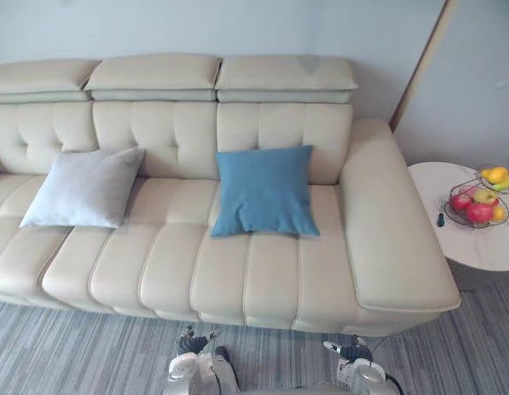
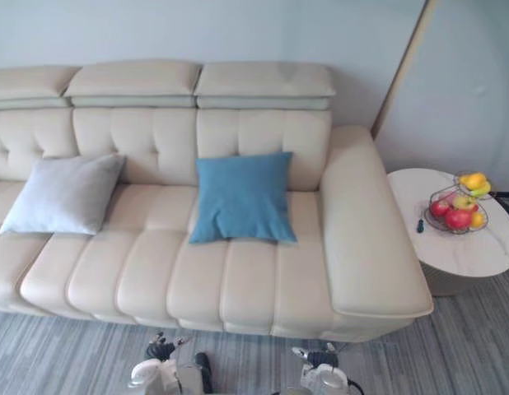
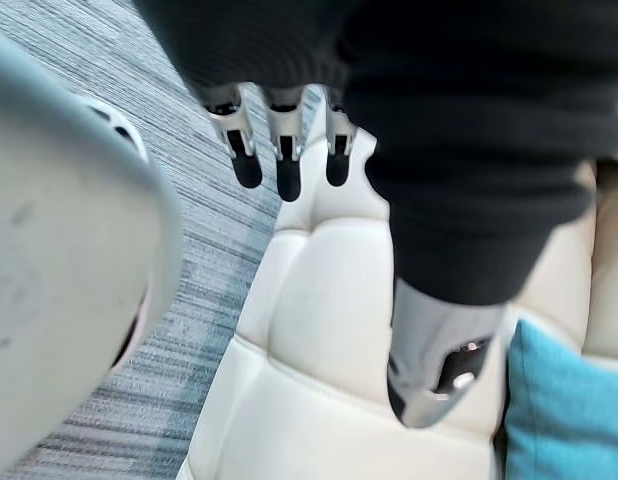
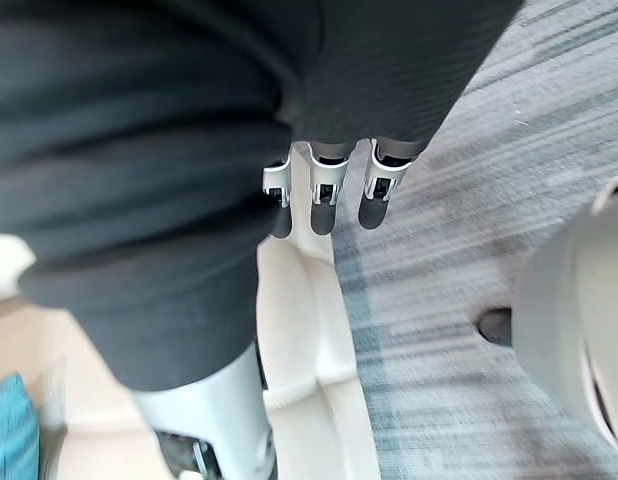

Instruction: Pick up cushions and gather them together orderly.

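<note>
Blue cushion [image 1: 263, 191] on sofa [image 1: 263, 284], well beyond left robot hand [image 3: 286, 165].

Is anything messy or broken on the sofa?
Nothing looks broken or spilled. The grey cushion and the blue cushion just lean against the sofa backrest, apart from each other.

Two cushions out here: one light grey cushion [image 1: 83, 188], one blue cushion [image 1: 264, 191]. One cream sofa [image 1: 263, 280], and along its top I count three headrests [image 1: 151, 74]. Over at the right, one round white side table [image 1: 477, 251] with one wire fruit basket [image 1: 473, 225] on it. Two red apples [image 1: 478, 212] at least, plus some yellow fruits [image 1: 496, 174], too bunched to count. One small dark object [image 1: 441, 220] sits beside the basket.
</note>
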Controlling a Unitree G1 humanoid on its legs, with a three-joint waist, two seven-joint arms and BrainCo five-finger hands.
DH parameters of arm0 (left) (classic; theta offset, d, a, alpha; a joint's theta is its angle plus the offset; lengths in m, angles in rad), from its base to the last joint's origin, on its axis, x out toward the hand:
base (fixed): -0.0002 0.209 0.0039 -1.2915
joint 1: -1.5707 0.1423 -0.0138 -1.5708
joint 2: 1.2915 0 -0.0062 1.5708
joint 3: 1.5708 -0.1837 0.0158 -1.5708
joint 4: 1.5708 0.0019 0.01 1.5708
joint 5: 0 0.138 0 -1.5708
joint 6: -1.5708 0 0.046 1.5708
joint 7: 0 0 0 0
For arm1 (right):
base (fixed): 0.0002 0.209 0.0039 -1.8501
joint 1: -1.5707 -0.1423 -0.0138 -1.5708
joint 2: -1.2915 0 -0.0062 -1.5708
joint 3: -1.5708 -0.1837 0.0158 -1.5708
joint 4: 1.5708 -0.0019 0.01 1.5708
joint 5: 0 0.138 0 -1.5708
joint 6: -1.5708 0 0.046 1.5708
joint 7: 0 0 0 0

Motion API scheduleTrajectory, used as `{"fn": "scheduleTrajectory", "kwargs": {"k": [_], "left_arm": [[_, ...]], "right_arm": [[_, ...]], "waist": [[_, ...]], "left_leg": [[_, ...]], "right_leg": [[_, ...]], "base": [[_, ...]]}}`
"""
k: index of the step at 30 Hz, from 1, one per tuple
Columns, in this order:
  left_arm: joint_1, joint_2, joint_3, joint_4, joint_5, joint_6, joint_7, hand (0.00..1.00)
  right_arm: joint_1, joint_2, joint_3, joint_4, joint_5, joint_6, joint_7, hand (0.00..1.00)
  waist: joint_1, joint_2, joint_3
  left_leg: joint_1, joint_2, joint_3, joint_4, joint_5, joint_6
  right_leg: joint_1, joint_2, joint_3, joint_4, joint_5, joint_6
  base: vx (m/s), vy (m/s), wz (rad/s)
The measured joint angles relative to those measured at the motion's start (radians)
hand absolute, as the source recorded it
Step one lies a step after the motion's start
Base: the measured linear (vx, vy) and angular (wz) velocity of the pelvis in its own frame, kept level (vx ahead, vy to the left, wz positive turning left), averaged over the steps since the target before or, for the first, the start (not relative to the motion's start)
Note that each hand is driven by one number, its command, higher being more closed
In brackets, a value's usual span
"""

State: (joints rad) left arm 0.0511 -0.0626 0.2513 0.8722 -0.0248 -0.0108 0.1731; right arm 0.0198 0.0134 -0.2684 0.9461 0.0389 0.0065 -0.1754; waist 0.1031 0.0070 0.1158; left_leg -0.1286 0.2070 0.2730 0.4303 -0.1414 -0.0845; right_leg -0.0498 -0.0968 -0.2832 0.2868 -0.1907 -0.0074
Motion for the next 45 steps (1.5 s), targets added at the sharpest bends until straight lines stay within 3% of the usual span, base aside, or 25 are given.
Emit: {"fn": "scheduleTrajectory", "kwargs": {"k": [2, 4, 6, 9, 17, 18, 28, 37, 40, 42, 45], "left_arm": [[-0.002, 0.0, 0.007, 0.017, 0.0, 0.003, -0.001, 0.0], [0.002, 0.023, 0.009, 0.024, 0.001, 0.004, 0.0, 0.0], [0.01, 0.031, 0.008, 0.034, 0.002, 0.007, 0.0, 0.0], [0.021, 0.03, 0.008, 0.045, 0.003, 0.01, -0.001, 0.0], [0.057, 0.03, 0.045, 0.089, 0.003, 0.019, -0.001, 0.0], [0.06, 0.039, 0.078, 0.11, 0.003, 0.022, -0.002, 0.0], [0.057, 0.04, 0.078, 0.11, 0.002, 0.022, -0.008, 0.0], [0.048, 0.049, 0.075, 0.122, 0.002, 0.039, -0.066, 0.0], [0.039, 0.052, 0.075, 0.122, 0.003, 0.043, -0.071, 0.0], [0.036, 0.058, 0.072, 0.123, 0.002, 0.044, -0.071, 0.0], [0.013, 0.057, 0.072, 0.13, 0.002, 0.044, -0.071, 0.0]], "right_arm": [[-0.001, 0.011, -0.026, 0.016, 0.0, 0.003, 0.002, 0.0], [0.022, 0.048, -0.042, 0.017, -0.001, 0.012, 0.005, 0.0], [0.029, 0.051, -0.053, 0.017, -0.001, 0.018, 0.007, 0.0], [0.042, 0.052, -0.067, 0.013, -0.001, 0.02, 0.008, 0.0], [0.049, 0.044, -0.094, 0.013, -0.001, 0.02, 0.011, 0.0], [0.06, 0.033, -0.132, 0.027, -0.001, 0.021, 0.018, 0.0], [0.06, 0.032, -0.132, 0.027, -0.001, 0.025, 0.024, 0.0], [0.063, 0.023, -0.132, 0.026, -0.001, 0.047, 0.052, 0.0], [0.06, 0.022, -0.131, 0.022, -0.001, 0.047, 0.053, 0.0], [0.057, 0.02, -0.118, 0.021, -0.001, 0.047, 0.054, 0.0], [0.053, 0.011, -0.101, 0.019, -0.001, 0.047, 0.053, 0.0]], "waist": [[-0.004, 0.003, -0.007], [-0.009, -0.028, -0.035], [-0.011, -0.038, -0.045], [-0.024, -0.031, -0.067], [-0.024, -0.008, -0.1], [-0.024, -0.024, -0.095], [-0.029, -0.027, -0.086], [-0.05, -0.018, -0.051], [-0.05, -0.021, -0.035], [-0.052, -0.037, -0.034], [-0.058, -0.027, -0.022]], "left_leg": [[0.067, -0.032, -0.002, -0.151, -0.029, -0.015], [0.071, -0.065, 0.021, -0.212, 0.004, 0.008], [0.1, -0.098, 0.036, -0.244, 0.011, 0.021], [0.132, -0.138, 0.048, -0.295, 0.019, 0.038], [0.202, -0.159, 0.074, -0.364, 0.036, 0.048], [0.252, -0.187, 0.071, -0.428, 0.043, 0.05], [0.27, -0.184, 0.074, -0.435, 0.043, 0.05], [0.329, -0.171, 0.131, -0.458, 0.043, 0.044], [0.332, -0.146, 0.169, -0.413, 0.021, 0.019], [0.29, -0.134, 0.166, -0.332, 0.01, 0.014], [0.267, -0.125, 0.172, -0.307, 0.007, 0.015]], "right_leg": [[-0.009, -0.001, 0.021, -0.022, 0.026, 0.022], [-0.008, -0.022, 0.027, -0.08, 0.069, 0.045], [0.021, -0.036, 0.041, -0.14, 0.12, 0.063], [0.053, -0.06, 0.047, -0.188, 0.147, 0.08], [0.086, -0.057, 0.073, -0.232, 0.168, 0.095], [0.122, -0.059, 0.071, -0.271, 0.166, 0.095], [0.125, -0.064, 0.069, -0.247, 0.15, 0.097], [0.154, -0.054, 0.089, -0.243, 0.142, 0.105], [0.143, -0.032, 0.14, -0.238, 0.143, 0.103], [0.095, -0.021, 0.21, -0.219, 0.148, 0.096], [0.032, -0.004, 0.274, -0.198, 0.155, 0.086]], "base": [[-0.09, 0.248, -0.13], [-0.04, 0.212, -0.14], [-0.01, 0.206, -0.23], [-0.04, 0.146, -0.05], [0.04, 0.05, -0.1], [0.04, 0.01, -0.02], [0.0, -0.002, 0.0], [-0.02, -0.014, -0.12], [-0.04, -0.051, -0.5], [-0.03, -0.063, -0.81], [-0.06, -0.081, -0.85]]}}
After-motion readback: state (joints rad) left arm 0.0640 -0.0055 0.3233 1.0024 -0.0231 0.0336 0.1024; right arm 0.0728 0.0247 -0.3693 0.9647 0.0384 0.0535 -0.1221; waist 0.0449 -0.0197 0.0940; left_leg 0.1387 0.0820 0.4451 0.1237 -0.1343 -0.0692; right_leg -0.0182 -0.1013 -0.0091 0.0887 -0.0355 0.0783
